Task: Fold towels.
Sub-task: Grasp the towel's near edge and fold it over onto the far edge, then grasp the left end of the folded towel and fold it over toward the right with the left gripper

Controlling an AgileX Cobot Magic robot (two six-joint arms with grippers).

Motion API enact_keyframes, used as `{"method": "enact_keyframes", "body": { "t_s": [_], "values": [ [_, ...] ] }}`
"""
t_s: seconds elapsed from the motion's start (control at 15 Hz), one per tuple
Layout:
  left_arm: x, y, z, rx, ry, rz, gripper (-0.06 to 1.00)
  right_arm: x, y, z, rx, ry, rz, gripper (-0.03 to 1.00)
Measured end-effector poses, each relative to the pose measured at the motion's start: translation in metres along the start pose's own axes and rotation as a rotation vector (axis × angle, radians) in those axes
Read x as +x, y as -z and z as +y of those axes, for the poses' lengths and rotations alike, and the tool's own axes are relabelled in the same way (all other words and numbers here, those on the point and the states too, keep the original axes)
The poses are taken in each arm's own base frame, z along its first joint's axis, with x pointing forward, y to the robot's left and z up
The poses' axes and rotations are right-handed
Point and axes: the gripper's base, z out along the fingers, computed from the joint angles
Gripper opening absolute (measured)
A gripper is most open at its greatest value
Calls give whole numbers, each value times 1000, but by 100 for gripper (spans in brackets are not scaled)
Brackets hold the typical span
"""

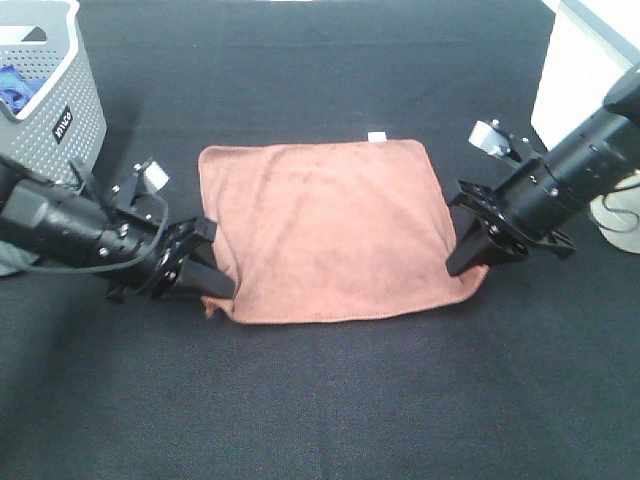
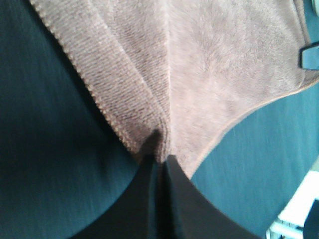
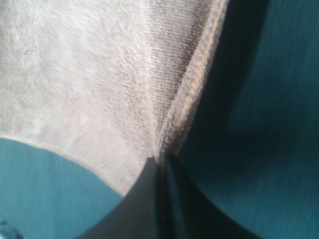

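Black fingers of the left gripper fill the close edge of its wrist view, pressed together on a corner of the terracotta towel, with the pile creasing outward from the pinch. The right gripper mirrors this: its fingers are clamped on the opposite corner, and the stitched hem runs straight up from the bite.

From the high camera, the left gripper sits at the towel's 8 o'clock corner and the right gripper at its 4 o'clock corner. Both gripped corners are puckered a little, the right-hand one curling at the hem. Otherwise the cloth lies spread in one layer at the middle of the black table, its small white tag on the far hem at about 1 o'clock.

A grey perforated basket stands at the scene's 10 o'clock, well apart, with a blue cloth inside.

As for progress, I judge the work barely begun — no fold shows anywhere. The grasp for the first fold looks secured; carrying the near hem over to the far one, and any later folds, all remain.
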Motion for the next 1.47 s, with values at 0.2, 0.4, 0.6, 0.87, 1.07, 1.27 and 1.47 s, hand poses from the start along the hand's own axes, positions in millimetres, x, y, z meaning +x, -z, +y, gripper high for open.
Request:
{"method": "enact_keyframes", "body": {
  "t_s": [0.2,0.4,0.6,0.87,1.07,1.27,1.47],
  "values": [
    [30,13,-1,-19,17,47,0,34,3,-1,6,-31,51,0],
    [60,26,-2,-34,20,93,0,65,10,0,14,-50,76,0],
    [67,31,-4,-35,11,94,0,69,15,2,18,-40,71,0],
    [44,41,-19,4,-24,26,0,49,41,19,14,37,-47,0],
    [5,49,-33,-17,-63,-72,0,10,57,31,9,101,-152,0],
    [-42,60,-45,-103,-146,-219,0,-36,55,33,7,138,-208,0],
    [-75,48,-43,-117,-186,-255,0,-74,44,30,4,161,-245,0]
  ]
}}
